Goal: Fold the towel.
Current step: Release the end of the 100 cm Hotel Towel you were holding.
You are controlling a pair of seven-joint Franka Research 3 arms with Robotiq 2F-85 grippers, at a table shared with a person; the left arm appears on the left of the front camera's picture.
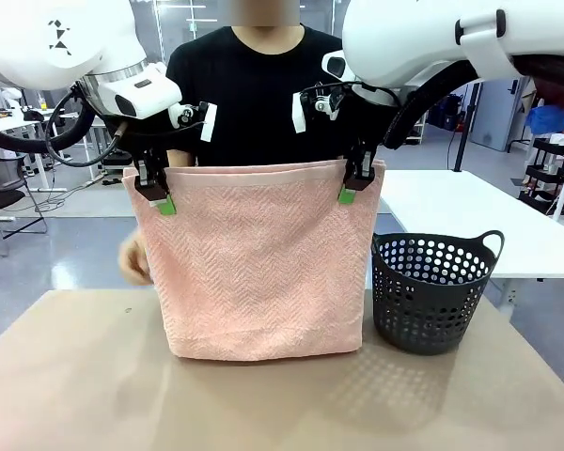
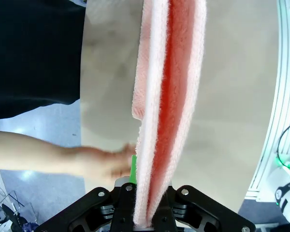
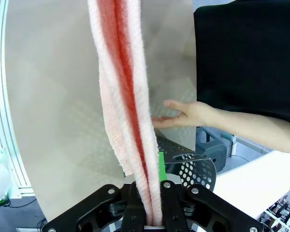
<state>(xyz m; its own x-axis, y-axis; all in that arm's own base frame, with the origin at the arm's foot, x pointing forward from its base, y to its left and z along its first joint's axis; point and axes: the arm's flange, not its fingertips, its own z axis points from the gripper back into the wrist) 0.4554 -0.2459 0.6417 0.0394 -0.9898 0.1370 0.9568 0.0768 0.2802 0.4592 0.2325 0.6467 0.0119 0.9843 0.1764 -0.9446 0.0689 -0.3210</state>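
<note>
Both my claws are pinched fully shut on the towel [image 1: 258,268] — the left claw [image 1: 160,199] has one top corner, the right claw [image 1: 350,191] the other. It hangs between them as a flat sheet, facing me, with its lower edge down at the table [image 1: 66,376], seemingly just touching it. Along my fingers I see more than one layer of pile in each grip, so I judge one fold is made and I am in the lift-and-hang step before the next. The next move calls for both claws to travel together and level, laying the sheet on the table without letting the layers slip. The basket [image 1: 434,296] stands just beside the towel on my right, so I need to stay clear of it. A hand [image 1: 133,261] of the person hovers behind the towel's edge on my left — another thing to mind. I can read no brand or writing; the white tabs at my wrists look blank.
</note>
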